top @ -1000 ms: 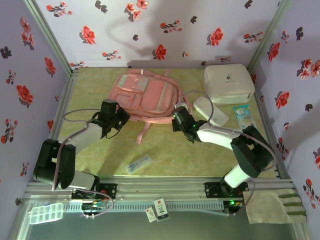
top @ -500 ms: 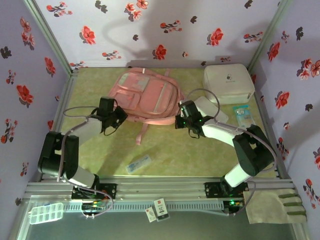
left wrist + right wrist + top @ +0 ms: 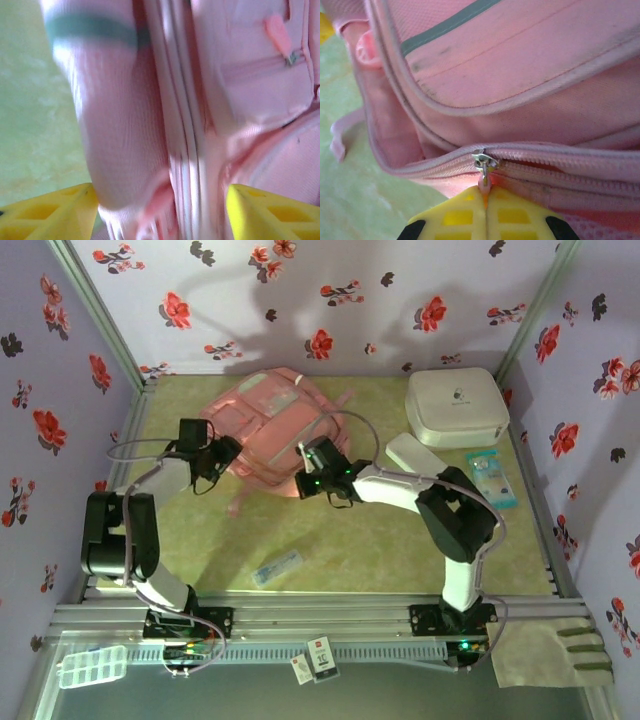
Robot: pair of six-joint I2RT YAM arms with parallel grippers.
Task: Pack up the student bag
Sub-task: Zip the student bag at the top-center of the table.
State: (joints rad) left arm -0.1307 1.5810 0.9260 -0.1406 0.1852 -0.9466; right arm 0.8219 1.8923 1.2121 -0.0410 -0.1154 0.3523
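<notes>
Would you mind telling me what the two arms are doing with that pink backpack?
The right gripper is shut on a zip pull of the student bag. The left gripper stands open at the bag's opposite side, with pink fabric between its fingers. The white case sits on the table behind, not packed.

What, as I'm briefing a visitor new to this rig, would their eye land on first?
The pink student bag, crumpled at back centre. The right hand pinches its zip pull on the bag's near side, while the left hand stands open at its left edge. A white hard case sits back right.
</notes>
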